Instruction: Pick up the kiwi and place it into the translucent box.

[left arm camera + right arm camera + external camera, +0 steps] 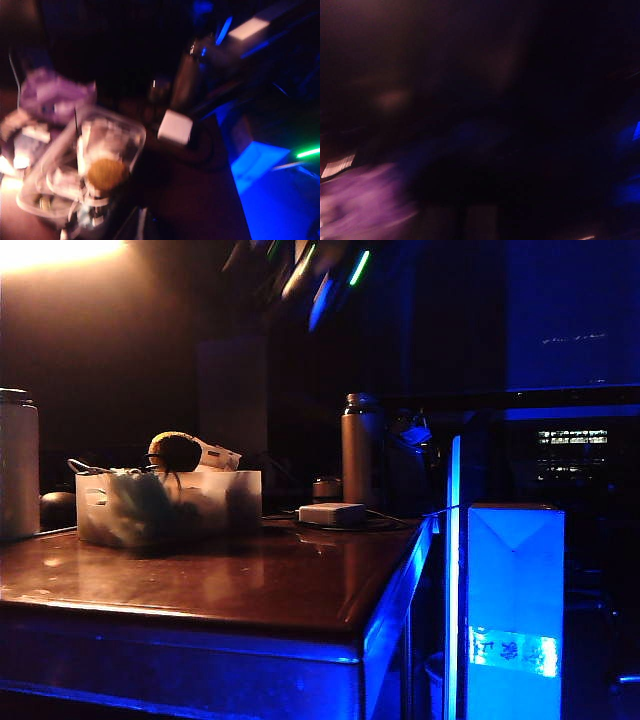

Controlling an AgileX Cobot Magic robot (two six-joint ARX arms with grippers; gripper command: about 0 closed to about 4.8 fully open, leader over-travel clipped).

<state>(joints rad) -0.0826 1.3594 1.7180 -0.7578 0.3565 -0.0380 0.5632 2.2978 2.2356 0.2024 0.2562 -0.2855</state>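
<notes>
The kiwi [165,447], olive-brown and oval, rests on top of the clutter in the translucent box [205,508] at the back left of the table. It pokes above the rim beside a white item. In the left wrist view the kiwi [106,173] lies inside the translucent box [131,131], seen from above. My left gripper [142,225] hovers over the box as dim shapes only, and its jaws are unreadable. My right gripper [461,220] is a dark, blurred outline with nothing discernible between its fingers. Blurred arm parts [305,270] streak across the top of the exterior view.
A white cylinder [18,465] stands at the table's left edge. A metal bottle [358,445] and a small flat white block [332,513] sit behind the box to its right. A tall blue-glowing carton [515,610] stands off the table's right edge.
</notes>
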